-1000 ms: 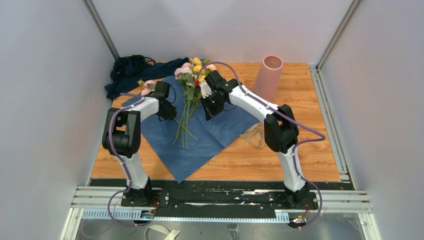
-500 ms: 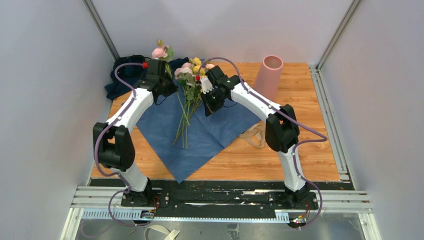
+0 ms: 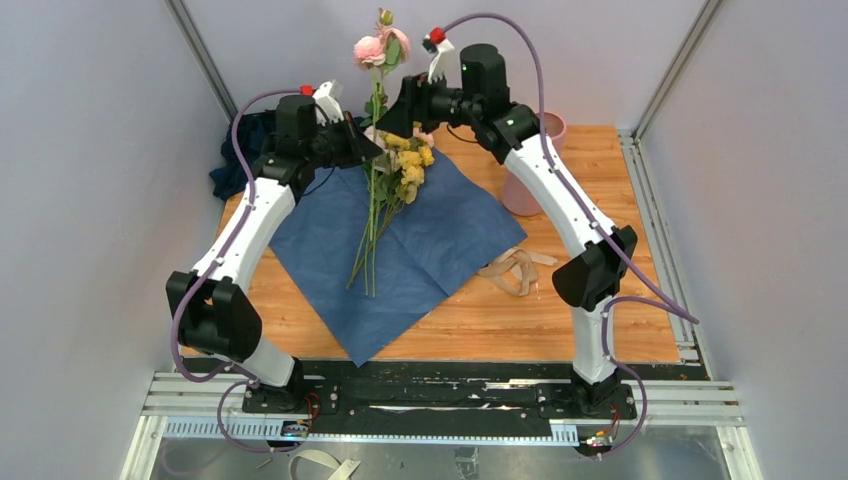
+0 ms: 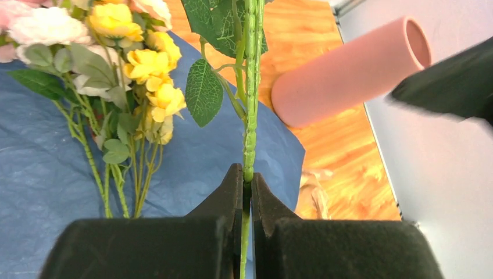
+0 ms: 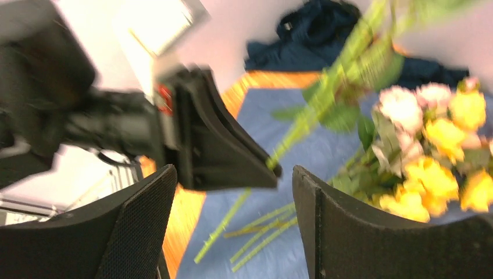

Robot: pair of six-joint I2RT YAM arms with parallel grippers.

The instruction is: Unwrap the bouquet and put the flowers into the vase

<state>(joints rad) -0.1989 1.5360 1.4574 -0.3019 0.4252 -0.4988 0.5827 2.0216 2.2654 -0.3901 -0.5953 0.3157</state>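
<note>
**One stem held high, the rest lying on the spread wrap**

At the far left a dark navy cloth heap point(image 3: 238, 150) is lying against the back corner of the table point(image 3: 620, 320), partly behind the left arm. Just right of it the left gripper point(image 4: 247, 180) is pinching together on a single pink-flowered stem point(image 3: 370, 50), its jaws nearly touching with only the thin green stalk between them. The bloom is standing well above the table and the stalk is hanging down below the jaws. Beneath, the blue paper wrap point(image 3: 440, 250) is lying opened flat on the wood. The remaining flowers point(image 3: 408, 165) are resting on it, yellow and pale blooms toward the back and stem ends pointing toward the arm bases.

Beside the raised stem the right gripper point(image 5: 234, 174) is hovering with its jaws wide apart and gripping nothing. Its wrist view is blurred, showing the left gripper and the stalk beyond its fingers.

Farther right the vase point(image 4: 349, 72) is standing upright at the back of the table, just off the paper's corner. The right forearm is crossing in front of it in the top view. All the flowers are sitting outside it. In front of the vase a tan raffia ribbon point(image 3: 512, 268) is lying loose on the wood, touching the paper's right edge.
</note>
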